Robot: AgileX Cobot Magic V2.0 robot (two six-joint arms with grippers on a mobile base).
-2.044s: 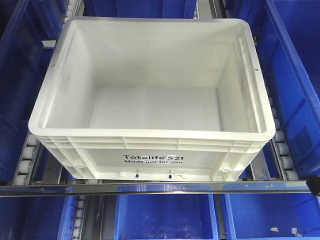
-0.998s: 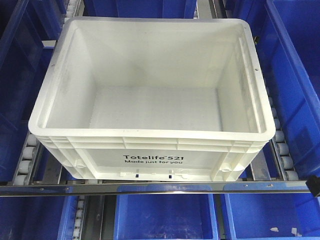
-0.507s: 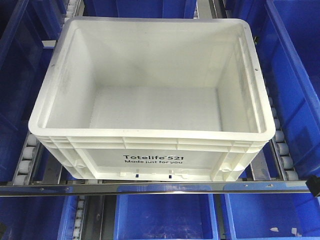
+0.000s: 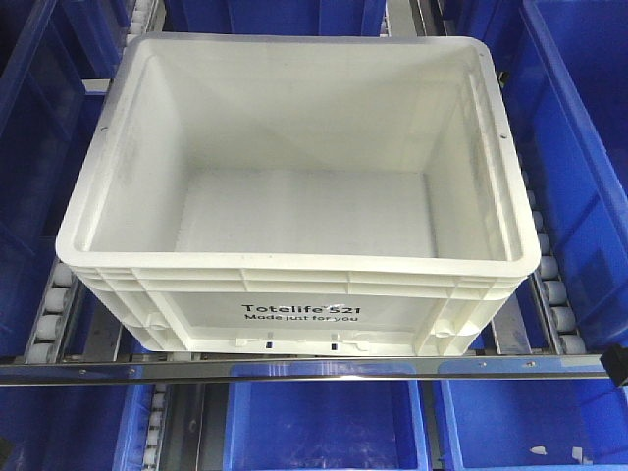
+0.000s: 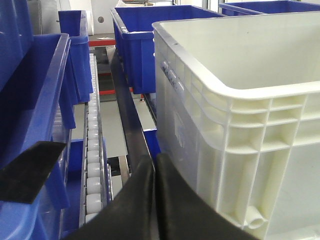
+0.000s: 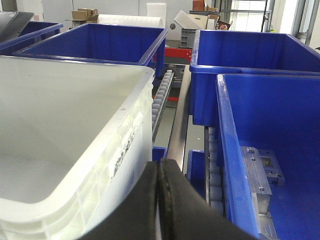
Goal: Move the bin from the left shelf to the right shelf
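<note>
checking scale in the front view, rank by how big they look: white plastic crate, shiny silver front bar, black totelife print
1. White rectangular plastic crate, fills most of the frame.
2. Shiny silver front bar, spans the width but thin.
3. Black Totelife print, smallest.

Overhead front view; wrist views flanking the bin (image 4: 294, 196).

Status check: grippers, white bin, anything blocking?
Left gripper shut, empty, beside bin's left wall. Right gripper shut, empty, at its right. Bin on rollers behind front bar. Blue bins flank.
</note>
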